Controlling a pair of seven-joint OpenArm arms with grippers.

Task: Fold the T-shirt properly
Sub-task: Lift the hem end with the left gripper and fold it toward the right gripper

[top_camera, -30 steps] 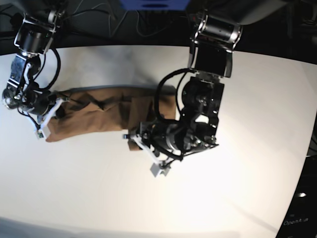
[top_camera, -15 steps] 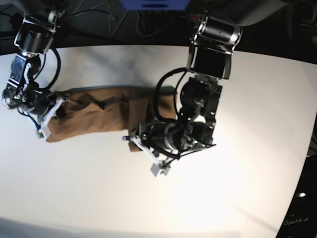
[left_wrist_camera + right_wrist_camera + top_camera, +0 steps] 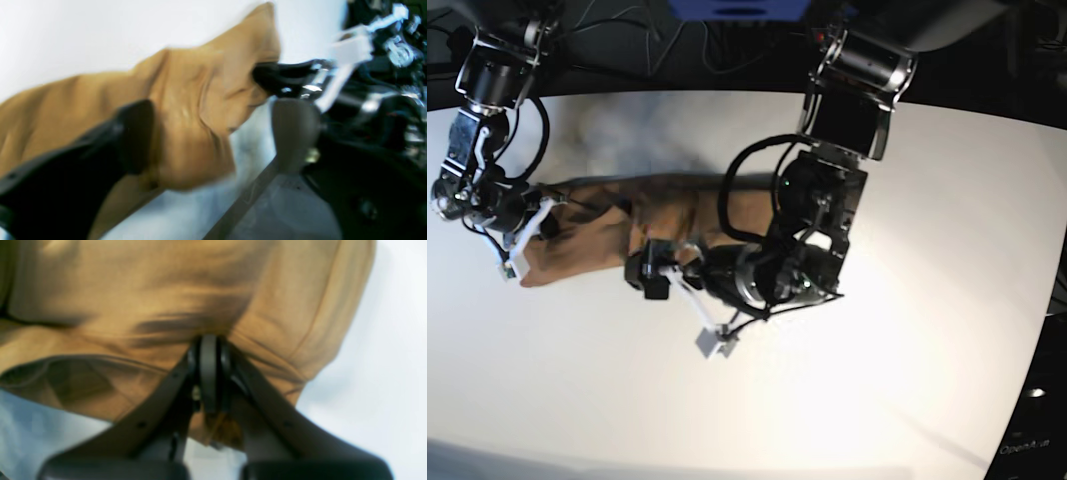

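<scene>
1. Base view shows the T-shirt (image 3: 602,225) as a long, narrow band across the far left part of the bench (image 3: 927,300), one end at your right tool (image 3: 525,240) and the other under your left tool (image 3: 667,275).

2. Your right tool is clamped on the T-shirt: the right wrist view has its two fingers (image 3: 208,373) pressed together with a gathered hem between them. Hold that grip level and let it serve as the anchor end.

3. Your left tool (image 3: 206,133) has its jaws wide apart in the left wrist view, one dark finger (image 3: 133,136) lying over the cloth and the other well clear to the side. The picture is blurred, so I cannot tell whether any layer rests between them; judge it as not holding.

4. If the fold has been laid down, lift the left tool straight up, so the finger on the cloth does not drag the top layer back.

5. If you mean to re-grasp, take the corner by both layers at its edge, not the bulge in the middle; thin soft cloth slips and bunches easily.

6. Carry the end toward the right tool in a low arc, keeping the long edges lined up, since wrinkles near the middle of the band may set into the fold.

7. Release the right tool only once the layers lie flat on the bench.
</scene>
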